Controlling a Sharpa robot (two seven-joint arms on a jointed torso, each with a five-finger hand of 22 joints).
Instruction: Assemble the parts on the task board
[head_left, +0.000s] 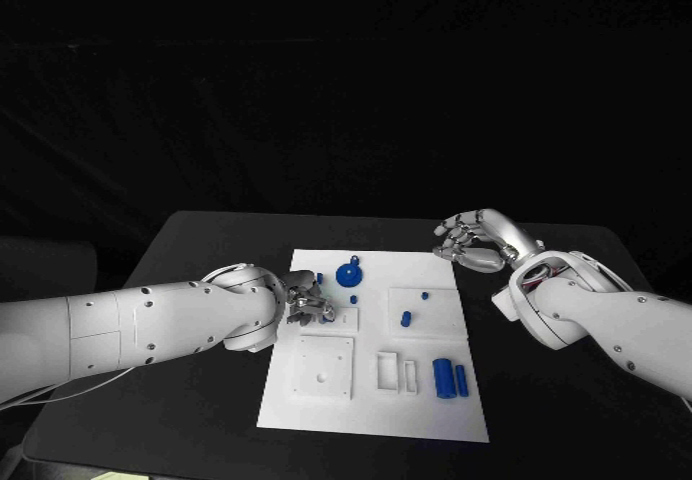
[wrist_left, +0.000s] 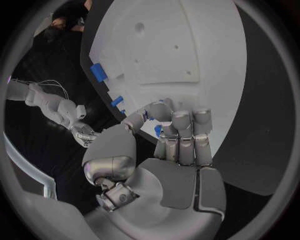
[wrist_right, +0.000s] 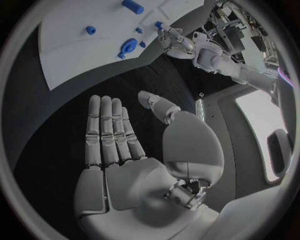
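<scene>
the black table (head_left: 188, 240) carries the white task board (head_left: 433, 410) at its middle, and the step in hand looks like the left arm working a small part at the board's left edge. the left hand (head_left: 303, 300) is bent down over that edge, fingers curled together with a small blue part (wrist_left: 158, 131) at their tips; whether it is truly pinched i cannot tell. the next move would call for a steady, aligned seating of that piece. the right hand (head_left: 476, 240) hovers off the board's far right corner, fingers apart, holding nothing. loose parts wait: a round blue piece (head_left: 349, 273) and two blue cylinders (head_left: 451, 379).
</scene>
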